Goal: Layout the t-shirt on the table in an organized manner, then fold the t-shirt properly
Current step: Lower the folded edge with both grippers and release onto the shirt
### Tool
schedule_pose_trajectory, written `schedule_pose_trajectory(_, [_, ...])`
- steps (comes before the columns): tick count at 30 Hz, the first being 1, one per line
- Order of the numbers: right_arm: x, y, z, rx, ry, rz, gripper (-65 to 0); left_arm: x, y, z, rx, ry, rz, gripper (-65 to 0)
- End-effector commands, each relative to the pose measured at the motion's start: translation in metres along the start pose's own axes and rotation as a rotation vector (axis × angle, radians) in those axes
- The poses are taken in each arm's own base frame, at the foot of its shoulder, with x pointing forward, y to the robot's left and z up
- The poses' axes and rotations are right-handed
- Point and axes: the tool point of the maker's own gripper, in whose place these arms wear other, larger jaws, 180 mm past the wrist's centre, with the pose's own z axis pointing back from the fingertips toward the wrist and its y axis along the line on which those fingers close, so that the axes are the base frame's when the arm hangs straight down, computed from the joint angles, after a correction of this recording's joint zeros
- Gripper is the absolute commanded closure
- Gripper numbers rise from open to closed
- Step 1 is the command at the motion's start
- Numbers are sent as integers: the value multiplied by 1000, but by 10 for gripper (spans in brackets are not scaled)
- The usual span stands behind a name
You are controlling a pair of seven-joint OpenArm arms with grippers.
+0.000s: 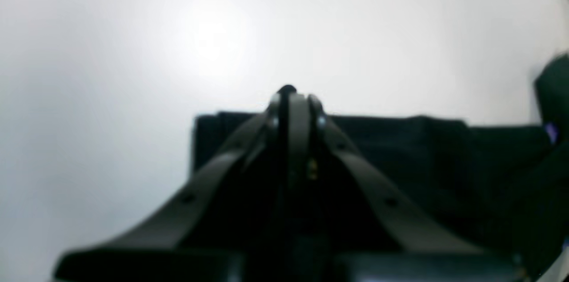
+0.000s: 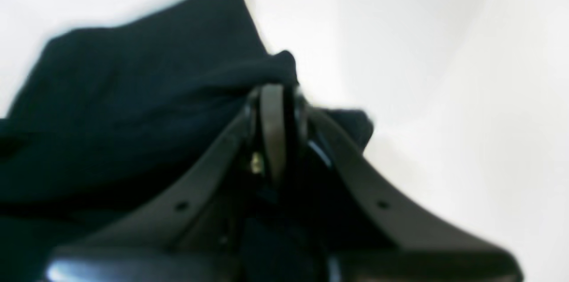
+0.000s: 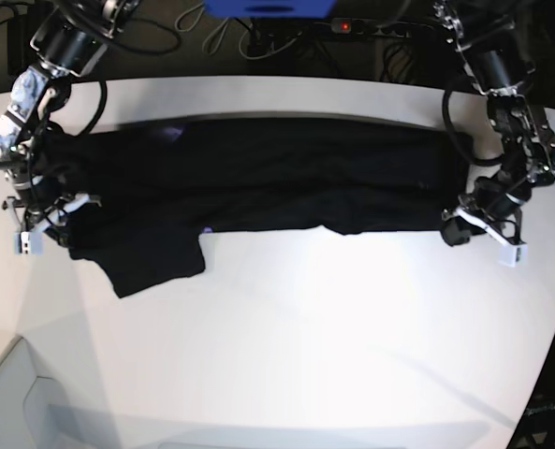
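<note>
The t-shirt (image 3: 258, 178) is held across the far half of the table (image 3: 333, 346) as a long, narrow black band, with one sleeve (image 3: 155, 262) hanging out toward the near side at the base view's left. The band shape suggests the garment is being held stretched along its length, though the cloth is raised off the table at the grippers and still has some slack.

The right gripper (image 2: 278, 95) is working at the base view's left end of the band. Its jaws are standing closed, and the right wrist view is showing a bunched black corner of cloth pinched between them and rising just above the tips.

The left gripper (image 1: 291, 99) is working at the opposite end, at the base view's right. Its jaws are likewise standing closed, with a small nub of black showing at the tips; this is probably the shirt's edge, though the blurred view is not confirming it. The straight folded edge of the shirt is lying just behind the fingers.

Judgement: gripping both ends at once is not yet keeping tension even, so the end at the base view's left is still wrinkling
</note>
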Motion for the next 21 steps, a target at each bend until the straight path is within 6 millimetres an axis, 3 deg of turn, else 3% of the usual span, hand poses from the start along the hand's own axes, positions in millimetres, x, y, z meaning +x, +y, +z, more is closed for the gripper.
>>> schedule_pose_trajectory(1, [19, -5, 6, -15, -55, 26, 0, 29, -5, 6, -13, -71, -39, -1])
schedule_pose_trajectory(4, [25, 3, 16, -20, -82, 43, 0, 40, -9, 17, 1, -70, -88, -1])
schedule_pose_trajectory(7, [34, -3, 31, -59, -116, 55, 0, 53, -6, 35, 38, -94, -114, -1])
schedule_pose_trajectory(14, [37, -13, 49, -111, -139, 57, 0, 63, 21, 76, 149, -107, -93, -1])
schedule_pose_trajectory(17, [39, -11, 55, -118, -144, 74, 0, 62, 22, 78, 155, -96, -98, -1])
schedule_pose_trajectory(21, [27, -5, 58, -112, -121, 61, 0, 42, 25, 79, 161, -48, -89, -1])
